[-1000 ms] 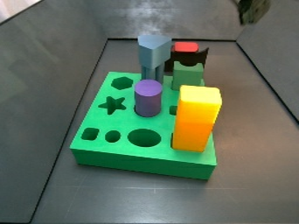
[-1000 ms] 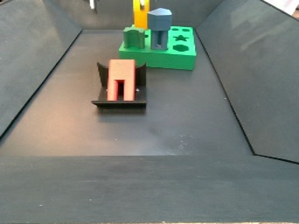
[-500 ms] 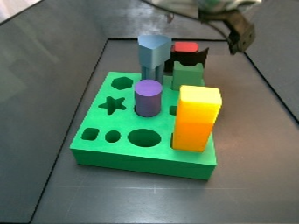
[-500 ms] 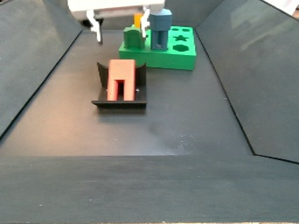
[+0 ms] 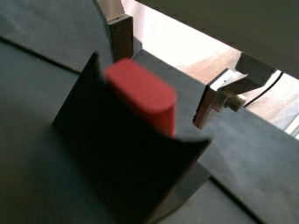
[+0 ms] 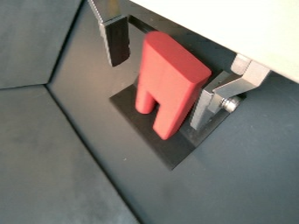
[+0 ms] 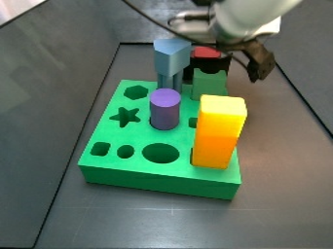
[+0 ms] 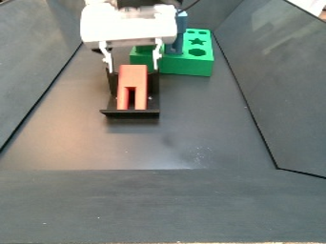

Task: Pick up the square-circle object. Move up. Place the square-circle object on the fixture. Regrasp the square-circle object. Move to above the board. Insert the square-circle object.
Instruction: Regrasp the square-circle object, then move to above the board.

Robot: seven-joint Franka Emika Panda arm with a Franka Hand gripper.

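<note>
- On the left of the floor, the fixture (image 8: 132,105) stands with the square-circle object (image 8: 132,86) resting in it.
- My gripper (image 8: 129,57) hangs right over that red piece, at its far end.
- My fingers (image 6: 117,39) are spread wide, one plate on each side of the square-circle object, not pinching it.
- Further right and farther back, the board (image 8: 189,63) lies flat, well apart from the fixture.
- On the board stand a purple cylinder (image 7: 164,108) and a yellow block (image 7: 219,130).

Gripper (image 6: 166,83) fingers (image 6: 117,39) astride square-circle object (image 6: 169,79), clear gaps each side
</note>
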